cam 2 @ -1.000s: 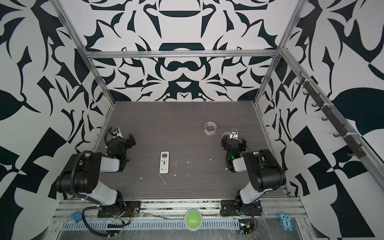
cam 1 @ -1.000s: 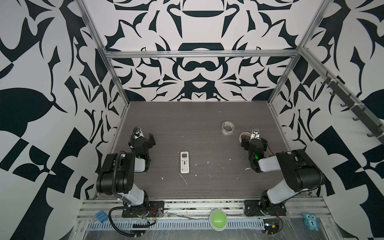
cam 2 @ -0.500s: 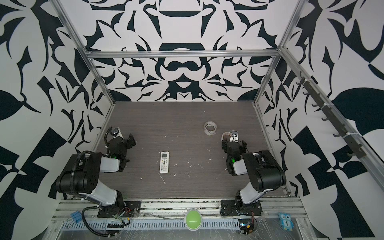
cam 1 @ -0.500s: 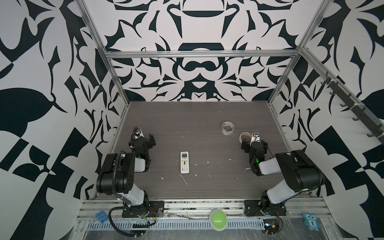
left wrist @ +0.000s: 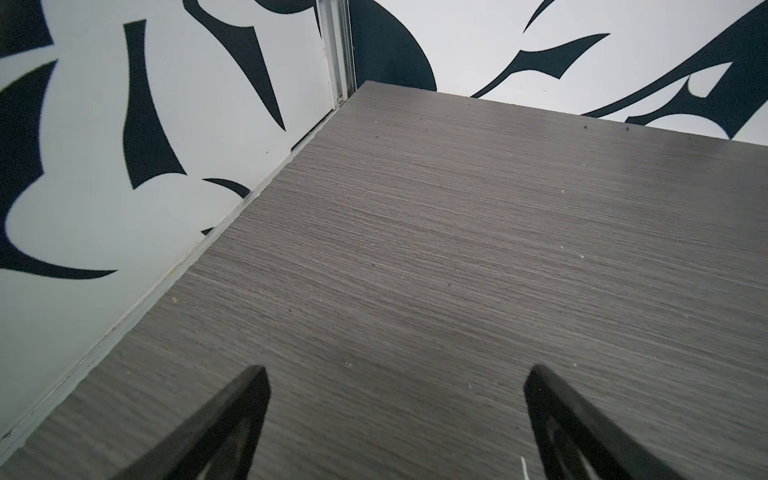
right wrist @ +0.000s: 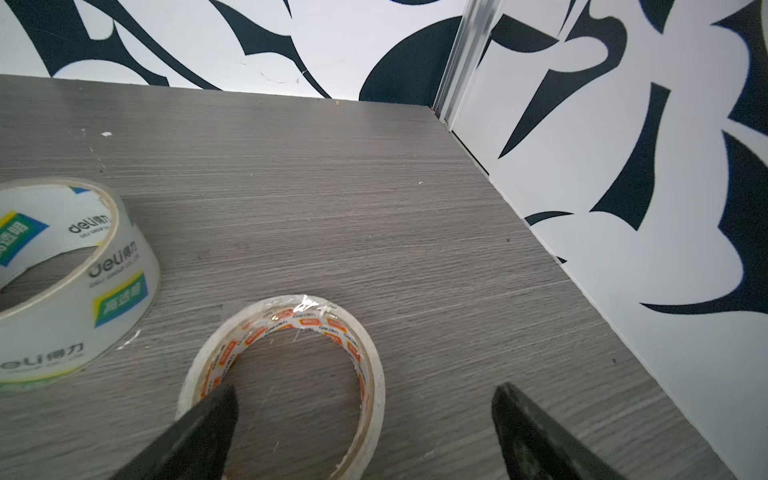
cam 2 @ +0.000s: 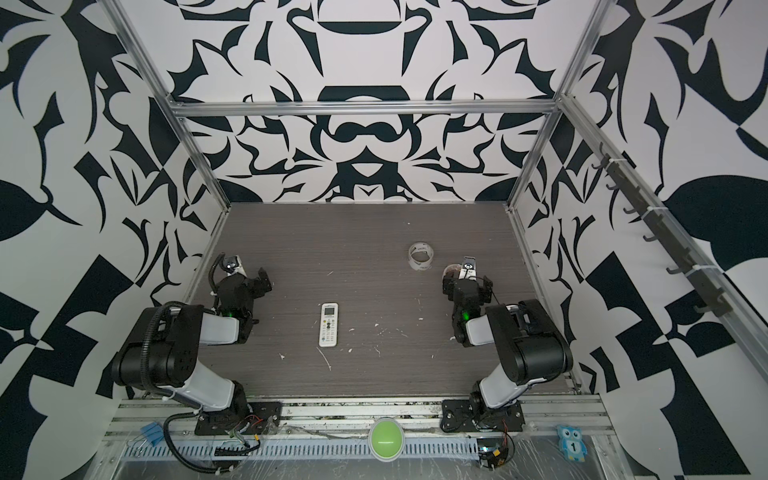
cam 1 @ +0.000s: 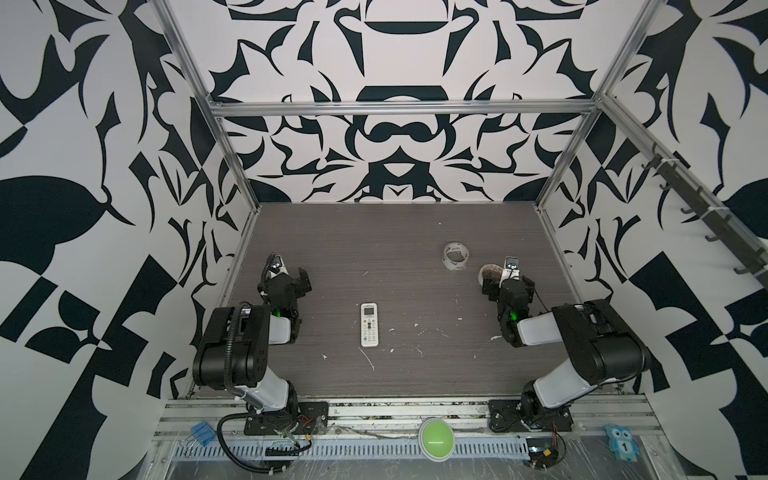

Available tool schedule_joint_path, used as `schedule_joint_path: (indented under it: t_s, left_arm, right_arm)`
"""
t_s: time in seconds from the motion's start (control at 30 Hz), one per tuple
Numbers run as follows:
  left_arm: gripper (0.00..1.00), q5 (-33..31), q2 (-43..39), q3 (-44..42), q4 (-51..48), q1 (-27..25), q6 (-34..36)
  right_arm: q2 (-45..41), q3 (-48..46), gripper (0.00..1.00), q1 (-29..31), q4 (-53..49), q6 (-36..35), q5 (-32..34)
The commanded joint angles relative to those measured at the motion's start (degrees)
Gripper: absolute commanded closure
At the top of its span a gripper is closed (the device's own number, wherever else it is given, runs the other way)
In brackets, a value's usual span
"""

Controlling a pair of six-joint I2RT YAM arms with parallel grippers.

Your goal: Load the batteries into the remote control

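White and slim, the remote control [cam 1: 369, 325] lies flat and face up on the grey wood-grain tabletop [cam 1: 374, 232]. Its small screen end points toward the back wall, and in both top views it sits between the two arms, well apart from each [cam 2: 328, 325]. Small white scraps [cam 1: 419, 332] are scattered on the surface to its right and in front of it.

The left arm [cam 1: 249, 332] is folded near the left wall. The left jaws stand wide apart with nothing between them, and the left wrist view shows only bare tabletop and the wall corner beyond their two dark tips.

The right arm [cam 1: 582, 332] is folded near the right wall. The right jaws are also spread wide and hold nothing. They hover at a small tape roll [right wrist: 286, 316] lying flat. In the right wrist view one tip overlaps the roll's rim, but I cannot tell if it touches. A larger clear tape roll [right wrist: 120, 266] with green and blue labels stands just beside the small one, farther toward the back wall in a top view [cam 1: 456, 257].
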Motion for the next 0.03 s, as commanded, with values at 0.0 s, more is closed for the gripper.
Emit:
schedule_joint_path:
  t_s: [0.0]
  left_arm:
    - [0.01, 0.20, -0.55, 0.63, 1.04, 0.12, -0.54]
  right_arm:
    - [-0.92, 1.27, 0.00, -0.03, -0.42, 0.53, 0.61]
